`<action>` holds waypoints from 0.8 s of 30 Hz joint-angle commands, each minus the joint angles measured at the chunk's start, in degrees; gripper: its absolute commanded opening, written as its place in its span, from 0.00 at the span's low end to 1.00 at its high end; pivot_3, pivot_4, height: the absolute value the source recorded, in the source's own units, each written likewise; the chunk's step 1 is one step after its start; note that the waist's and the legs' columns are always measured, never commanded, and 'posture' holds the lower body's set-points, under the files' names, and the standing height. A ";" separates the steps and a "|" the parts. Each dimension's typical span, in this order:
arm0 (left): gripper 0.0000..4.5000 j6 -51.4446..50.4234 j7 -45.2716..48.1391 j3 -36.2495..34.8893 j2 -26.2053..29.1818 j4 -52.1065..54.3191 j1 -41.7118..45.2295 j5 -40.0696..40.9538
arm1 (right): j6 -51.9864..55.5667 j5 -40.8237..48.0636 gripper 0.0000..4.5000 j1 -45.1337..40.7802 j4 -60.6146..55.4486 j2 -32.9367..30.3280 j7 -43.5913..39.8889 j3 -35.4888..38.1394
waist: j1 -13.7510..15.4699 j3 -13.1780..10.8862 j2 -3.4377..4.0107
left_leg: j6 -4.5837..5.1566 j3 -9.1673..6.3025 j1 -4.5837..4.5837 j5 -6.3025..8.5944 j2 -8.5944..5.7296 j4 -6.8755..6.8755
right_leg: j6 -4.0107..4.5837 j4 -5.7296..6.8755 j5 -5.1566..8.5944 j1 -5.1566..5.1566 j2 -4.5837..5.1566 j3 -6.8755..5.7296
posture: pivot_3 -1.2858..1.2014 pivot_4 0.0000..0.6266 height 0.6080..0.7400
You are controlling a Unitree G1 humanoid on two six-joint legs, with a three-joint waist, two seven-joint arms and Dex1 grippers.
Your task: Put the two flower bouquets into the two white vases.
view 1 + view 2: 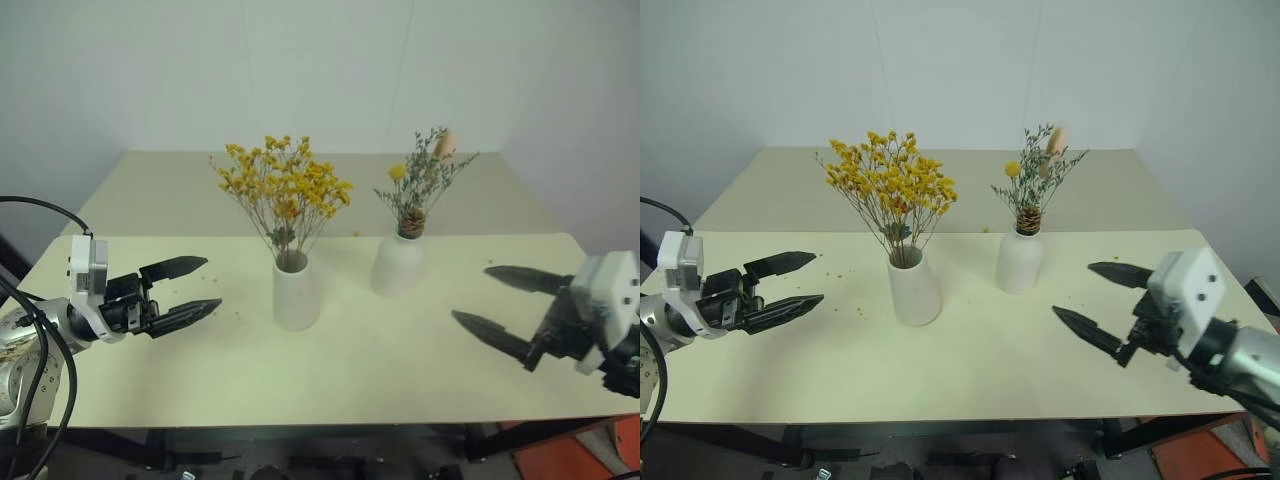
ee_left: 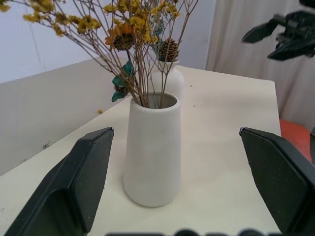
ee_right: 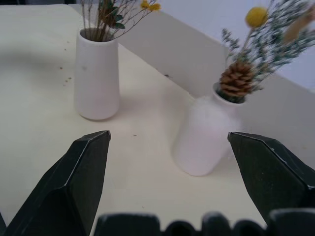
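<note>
A bushy yellow-orange bouquet [image 1: 283,190] stands in the plain tapered white vase [image 1: 296,292] at the table's middle. Just right of it, a sparse grey-green bouquet [image 1: 424,178] with a yellow ball flower, a pinkish tuft and a pine cone stands in the rounder narrow-necked white vase [image 1: 398,263]. My left gripper [image 1: 190,289] hovers open to the left of the tapered vase, apart from it, with nothing between its fingers. My right gripper [image 1: 500,303] hangs open to the right of the round vase, also apart and empty. Both wrist views show the vases upright, beyond the spread fingers.
The cream table [image 1: 180,200] has a seam across its width, with a white wall behind it. Tiny flower crumbs [image 1: 236,316] lie left of the tapered vase. An orange object [image 1: 575,455] sits on the floor at the right, below the table's front edge.
</note>
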State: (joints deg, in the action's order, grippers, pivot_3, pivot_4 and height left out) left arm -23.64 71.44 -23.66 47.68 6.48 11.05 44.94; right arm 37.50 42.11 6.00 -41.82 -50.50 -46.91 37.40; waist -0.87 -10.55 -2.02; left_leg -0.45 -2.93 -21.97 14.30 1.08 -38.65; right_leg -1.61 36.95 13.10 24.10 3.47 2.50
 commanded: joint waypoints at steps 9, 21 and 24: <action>1.00 -1.63 -0.03 -1.52 1.41 1.16 1.82 2.17 | -0.40 0.82 1.00 2.30 1.86 -2.20 -1.56 4.60 | 0.01 0.00 0.00 | 0.00 0.03 -0.02 0.00 0.00 0.00 | -0.01 0.00 0.01 0.02 0.00 0.04 | 0.52 0.24 1.00; 1.00 -0.79 0.74 -4.09 5.24 -1.15 2.04 0.42 | -3.26 -1.25 1.00 4.62 2.04 -2.21 -4.94 4.71 | -0.16 0.00 0.00 | 0.00 0.05 0.00 0.00 0.00 0.00 | -0.02 0.01 0.02 0.03 -0.01 0.05 | 0.52 0.24 1.00; 1.00 -1.07 -1.47 -4.60 5.01 1.03 0.52 -0.27 | -3.49 0.97 1.00 3.83 3.20 -1.39 -6.36 4.07 | -0.03 0.00 0.00 | 0.00 0.06 0.00 0.00 -0.01 0.00 | -0.02 -0.01 0.02 0.01 0.01 0.05 | 0.52 0.24 1.00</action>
State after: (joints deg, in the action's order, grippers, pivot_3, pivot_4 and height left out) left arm -25.17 70.92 -26.34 52.37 5.66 12.09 44.81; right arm 35.49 41.78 10.41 -38.89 -52.01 -52.56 40.90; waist -0.90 -10.55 -2.02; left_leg -0.45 -2.88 -21.98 14.30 1.08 -38.65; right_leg -1.63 36.93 13.12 24.11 3.48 2.55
